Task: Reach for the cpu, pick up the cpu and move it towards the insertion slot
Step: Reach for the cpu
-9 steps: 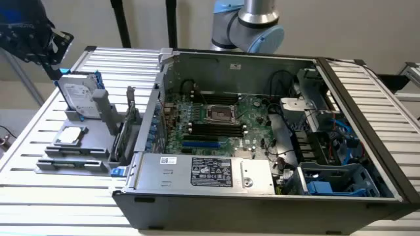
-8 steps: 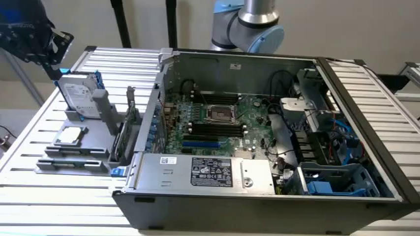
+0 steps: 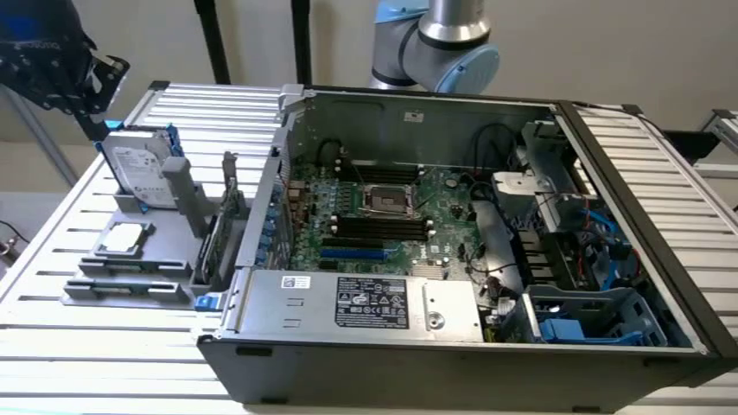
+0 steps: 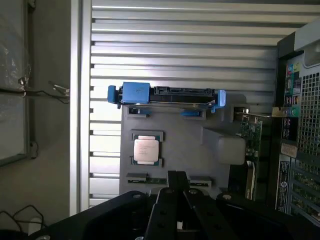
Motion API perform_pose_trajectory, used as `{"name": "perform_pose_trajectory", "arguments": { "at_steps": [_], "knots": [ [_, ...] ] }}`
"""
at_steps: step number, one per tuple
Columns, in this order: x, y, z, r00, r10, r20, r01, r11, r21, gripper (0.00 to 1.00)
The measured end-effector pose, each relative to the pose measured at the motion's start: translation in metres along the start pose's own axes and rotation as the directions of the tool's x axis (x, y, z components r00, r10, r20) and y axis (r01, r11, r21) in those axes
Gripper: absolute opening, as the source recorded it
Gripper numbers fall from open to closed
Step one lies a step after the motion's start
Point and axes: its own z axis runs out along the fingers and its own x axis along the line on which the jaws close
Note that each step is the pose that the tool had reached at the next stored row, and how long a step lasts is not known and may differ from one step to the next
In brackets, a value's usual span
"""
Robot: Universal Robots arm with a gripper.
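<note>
Table of silver slatted aluminium (image 3: 81,363) carries everything you are working with. On it, toward the exterior view's right, lies the big dark-grey computer case (image 3: 461,372), its side open and its green circuit board exposed. Just beside the case, on the exterior view's left, you have the flat grey plastic holder (image 4: 195,160), with the rectangular silver hard drive with blue rails (image 3: 138,169) standing on edge in it. Your black two-fingered hand (image 4: 177,175) hangs over the holder, drawn narrow and holding nothing. The square insertion slot with its shiny metal frame and dark centre (image 3: 386,200) sits mid-board inside the case. The cpu, a small flat square chip with a silvery-grey metal top (image 4: 146,150), lies flat in its own recess of the holder, apart from the hand and well apart from the slot. Expect it to be light, stiff and thin, with a smooth lid that could slip and a delicate underside. I would pinch it across two opposite edges and keep it level.
</note>
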Motion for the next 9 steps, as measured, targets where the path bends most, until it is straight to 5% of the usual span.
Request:
{"name": "perform_pose_trajectory", "arguments": {
  "at_steps": [5, 9],
  "knots": [
    [0.002, 0.0001, 0.0, 1.0, 0.0, -0.0002, 0.0, 1.0, 0.0002, 0.11],
    [0.016, 0.0011, 0.0016, 1.0, 0.0, 0.0, 0.0, 1.0, 0.0003, 0.11]
  ]
}}
